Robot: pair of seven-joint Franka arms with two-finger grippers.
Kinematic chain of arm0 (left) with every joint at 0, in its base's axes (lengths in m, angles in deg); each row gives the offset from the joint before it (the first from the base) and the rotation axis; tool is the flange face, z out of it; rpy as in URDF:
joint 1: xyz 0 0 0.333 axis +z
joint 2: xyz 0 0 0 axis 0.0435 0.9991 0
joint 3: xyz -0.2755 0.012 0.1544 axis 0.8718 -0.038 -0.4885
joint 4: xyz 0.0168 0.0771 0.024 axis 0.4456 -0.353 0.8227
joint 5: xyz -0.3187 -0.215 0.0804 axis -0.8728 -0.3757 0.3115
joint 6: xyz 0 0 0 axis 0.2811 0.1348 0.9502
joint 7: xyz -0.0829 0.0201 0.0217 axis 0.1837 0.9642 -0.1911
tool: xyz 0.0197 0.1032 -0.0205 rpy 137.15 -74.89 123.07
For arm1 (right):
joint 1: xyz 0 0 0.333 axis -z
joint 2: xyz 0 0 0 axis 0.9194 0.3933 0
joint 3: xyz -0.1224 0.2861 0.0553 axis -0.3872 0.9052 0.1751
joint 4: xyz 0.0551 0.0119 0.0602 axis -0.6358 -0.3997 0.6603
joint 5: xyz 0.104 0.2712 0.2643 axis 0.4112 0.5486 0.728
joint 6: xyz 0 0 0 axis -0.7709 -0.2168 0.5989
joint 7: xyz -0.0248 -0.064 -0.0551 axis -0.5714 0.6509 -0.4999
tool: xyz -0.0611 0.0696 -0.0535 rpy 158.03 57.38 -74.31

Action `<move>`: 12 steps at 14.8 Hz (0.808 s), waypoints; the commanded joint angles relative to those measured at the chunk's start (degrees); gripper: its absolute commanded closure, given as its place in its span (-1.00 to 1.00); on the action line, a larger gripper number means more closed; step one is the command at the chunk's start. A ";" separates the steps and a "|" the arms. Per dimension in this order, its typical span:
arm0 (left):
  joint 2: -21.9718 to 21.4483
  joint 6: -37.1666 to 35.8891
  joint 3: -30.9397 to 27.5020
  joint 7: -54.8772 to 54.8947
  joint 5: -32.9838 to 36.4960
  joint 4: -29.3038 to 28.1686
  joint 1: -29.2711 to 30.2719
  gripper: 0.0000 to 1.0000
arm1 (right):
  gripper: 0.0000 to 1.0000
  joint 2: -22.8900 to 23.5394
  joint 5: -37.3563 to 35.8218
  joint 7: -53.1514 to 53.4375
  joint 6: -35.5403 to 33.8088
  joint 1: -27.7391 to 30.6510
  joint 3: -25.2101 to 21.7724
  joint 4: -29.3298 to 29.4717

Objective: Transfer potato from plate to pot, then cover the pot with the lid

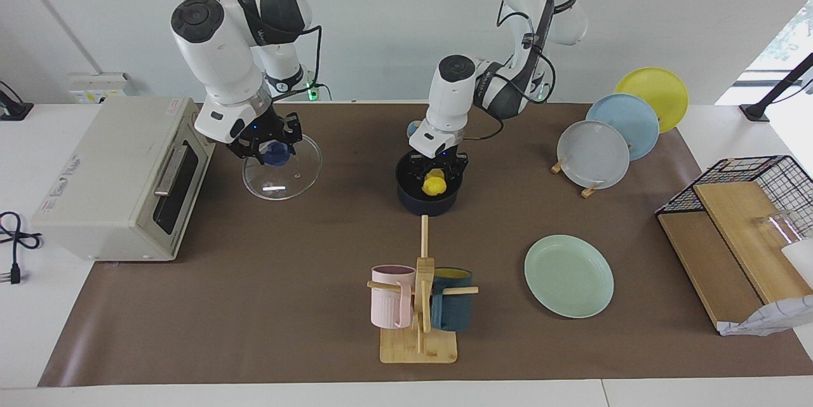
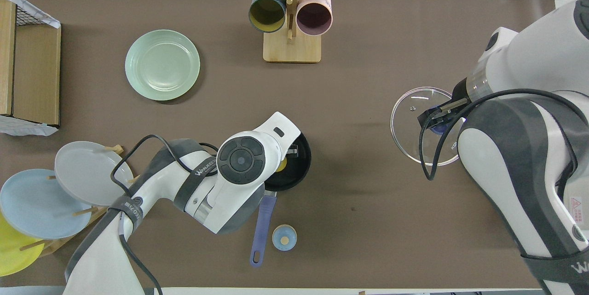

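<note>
The yellow potato (image 1: 434, 186) is inside the dark navy pot (image 1: 406, 199), held by my left gripper (image 1: 436, 173), which reaches down into the pot. In the overhead view only a sliver of the potato (image 2: 281, 164) shows beside the left gripper's wrist, over the pot (image 2: 301, 166). The pot's blue handle (image 2: 262, 226) points toward the robots. My right gripper (image 1: 274, 148) sits around the blue knob of the glass lid (image 1: 286, 181), toward the right arm's end of the table; the lid (image 2: 409, 120) also shows from overhead. The mint-green plate (image 1: 568, 275) (image 2: 162, 65) holds nothing.
A toaster oven (image 1: 120, 178) stands beside the lid. A mug tree (image 1: 419, 305) with a pink and a teal mug is farther from the robots than the pot. A small bell (image 2: 284, 237) sits by the pot handle. A plate rack (image 1: 610, 134) and wire basket (image 1: 756, 204) stand at the left arm's end.
</note>
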 commanded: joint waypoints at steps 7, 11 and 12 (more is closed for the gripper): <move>0.72 2.38 -0.96 -1.07 2.88 -1.65 -1.96 1.00 | 1.00 0.33 -0.65 0.89 -0.79 0.67 0.58 1.32; 0.63 1.77 -0.96 5.43 3.24 -1.39 -1.08 0.10 | 1.00 0.33 -0.65 0.89 -0.70 0.67 0.58 1.41; 0.19 1.42 -1.04 5.53 3.24 -1.21 -0.99 -0.99 | 1.00 0.33 -0.65 0.98 -0.70 0.67 0.58 1.41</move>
